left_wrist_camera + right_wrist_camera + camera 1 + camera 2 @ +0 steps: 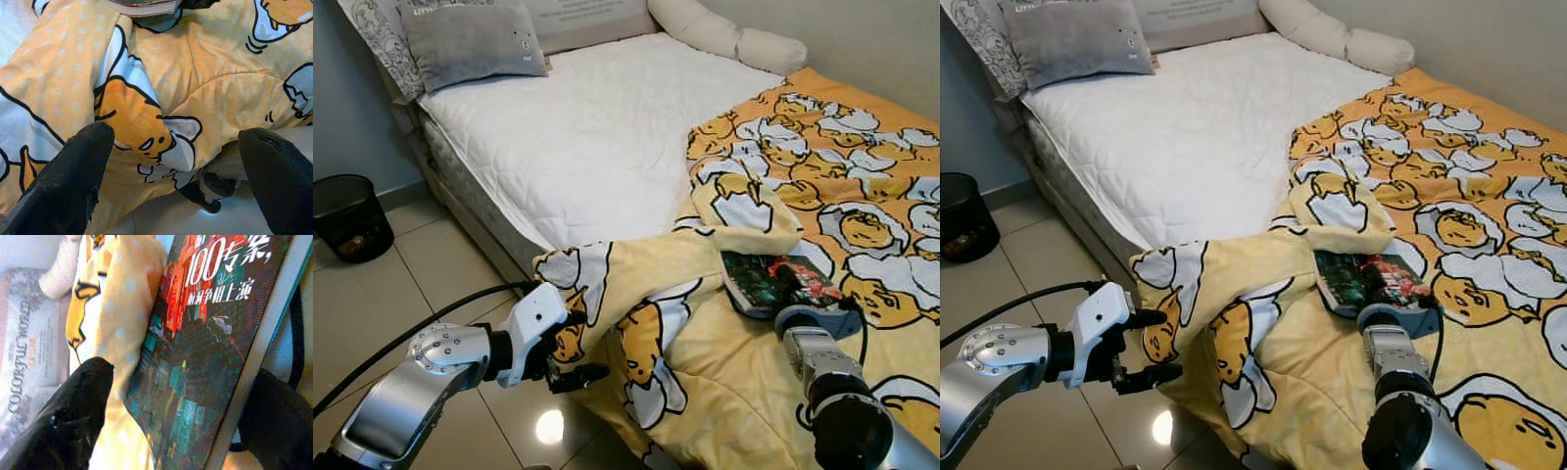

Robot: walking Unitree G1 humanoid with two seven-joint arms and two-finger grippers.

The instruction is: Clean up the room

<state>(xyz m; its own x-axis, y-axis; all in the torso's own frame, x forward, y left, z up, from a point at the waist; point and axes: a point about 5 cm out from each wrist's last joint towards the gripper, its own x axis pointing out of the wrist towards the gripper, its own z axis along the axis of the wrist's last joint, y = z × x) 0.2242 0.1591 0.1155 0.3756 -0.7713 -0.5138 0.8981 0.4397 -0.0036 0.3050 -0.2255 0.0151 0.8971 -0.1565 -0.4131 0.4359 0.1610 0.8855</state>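
One paperback book with a dark red-and-teal cover (771,282) lies on the yellow egg-cartoon quilt (822,186) at the bed's 4 o'clock, its cover reading "100" beside Chinese characters, and the right gripper (171,431) has its two black fingers spread to either side of it. At 8 o'clock the left gripper (570,352) hangs spread by the quilt's drooping edge above the tiled floor (372,304). On the white quilted mattress (587,137) lie one grey pillow (470,41) at 11 o'clock and one cream bolster (729,37) at 1 o'clock; one black mesh bin (348,215) stands at 9 o'clock.
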